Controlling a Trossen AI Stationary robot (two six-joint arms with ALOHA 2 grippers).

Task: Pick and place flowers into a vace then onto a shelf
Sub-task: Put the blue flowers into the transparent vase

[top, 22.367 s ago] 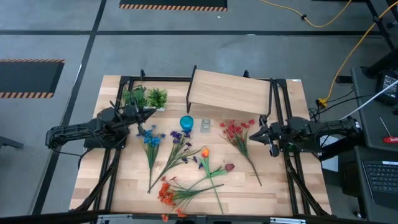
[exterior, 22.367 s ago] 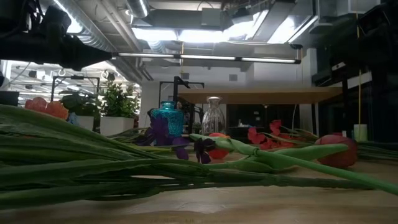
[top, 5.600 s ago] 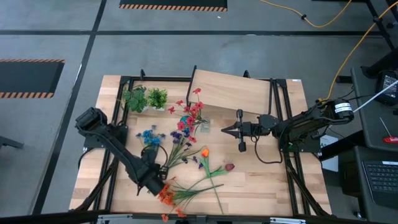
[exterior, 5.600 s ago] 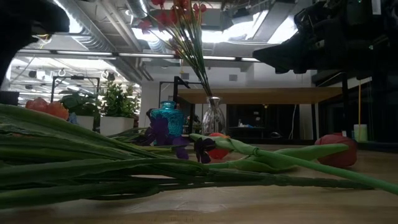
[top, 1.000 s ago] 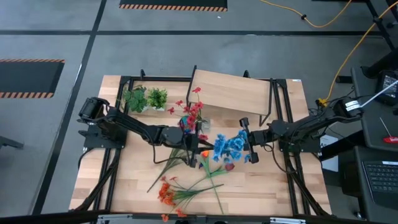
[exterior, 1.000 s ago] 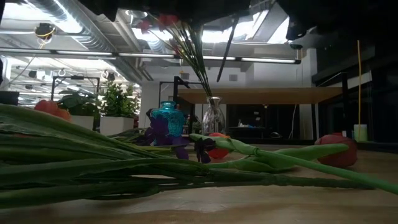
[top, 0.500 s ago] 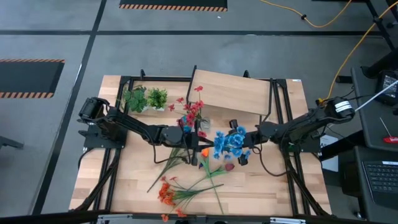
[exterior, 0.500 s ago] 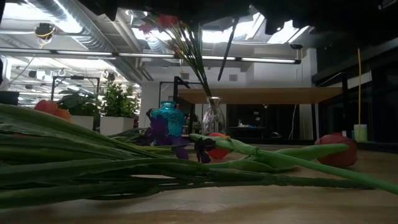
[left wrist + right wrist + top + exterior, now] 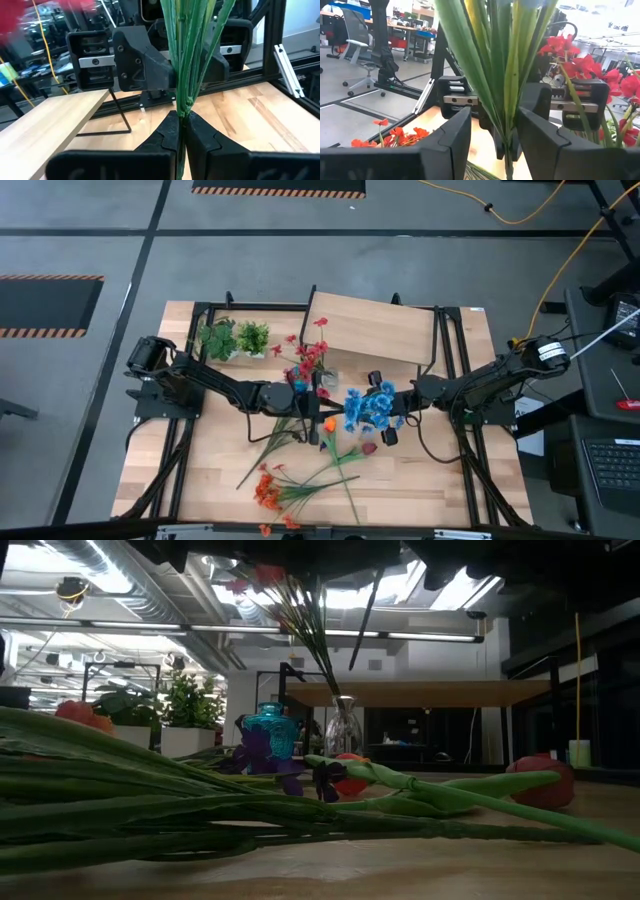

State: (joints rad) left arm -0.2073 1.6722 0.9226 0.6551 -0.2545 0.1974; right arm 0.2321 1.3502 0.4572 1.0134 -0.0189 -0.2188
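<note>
In the low view both arms are only dark shapes cut off by the top edge, so neither gripper can be made out there. The glass vase point(image 9: 343, 727) is small and dim, and the red spray point(image 9: 262, 577) above it runs out of frame. In the high view the blue spray point(image 9: 368, 407) covers the right gripper point(image 9: 385, 408) fingertips. In the left wrist view the red blooms point(image 9: 45, 9) are a blur, and the stems point(image 9: 192, 55) are cut by the edge.
</note>
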